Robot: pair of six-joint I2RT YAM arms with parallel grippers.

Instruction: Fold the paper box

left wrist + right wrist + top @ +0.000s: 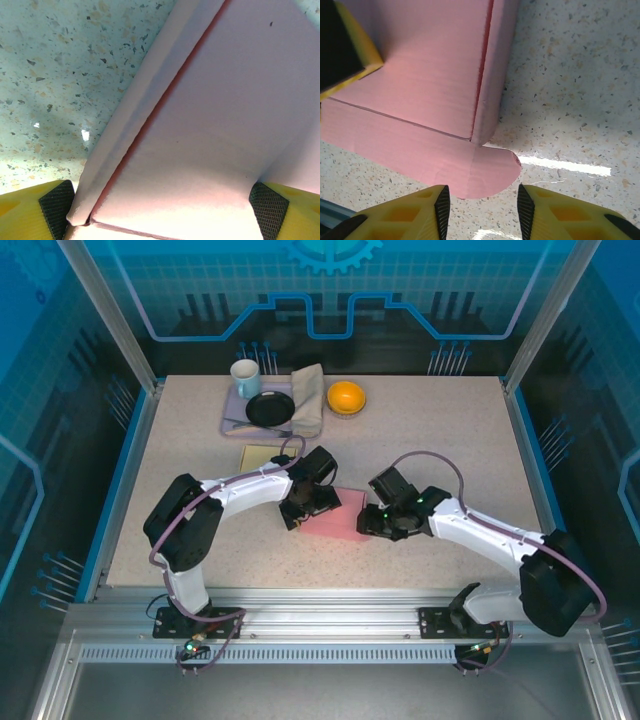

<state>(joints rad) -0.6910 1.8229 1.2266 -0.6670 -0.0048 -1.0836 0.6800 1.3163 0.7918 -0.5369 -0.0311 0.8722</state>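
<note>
Lying mid-table (440, 430), the pink box (338, 518) sits between the two grippers. The left gripper (296, 514) is at its left end and the right gripper (370, 524) at its right end. Both arms bend inward toward each other.

Left wrist view:
- Jaws are spread wide, astride the box.
- One pad (56, 201) sits just beside the end of a side flap (145, 95).
- The other pad (269, 210) meets the panel on the opposite side.
- No clamp is seen, and I cannot tell whether either pad presses.
- The flap runs along the main panel, tilted, with a reddish crease between them.

Right wrist view:
- Jaws are part-open, with nothing between them.
- Its fingers (442, 205) are low over the table.
- A rounded tab (492, 172) lies flat on the surface just ahead of the gap.
- Behind the tab is a box corner with one narrow wall folded up.
- A yellow-and-black finger (342, 47) of the left gripper is over the top panel.

Back of table:
- A tray (232, 418) holds a mug (245, 377) and a black plate (270, 408).
- A cloth (310, 398) overlaps the tray's right side.
- An orange bowl (346, 397) is just beside the cloth.
- A yellow sheet (262, 456) lies near the left arm, apart from the box.
</note>
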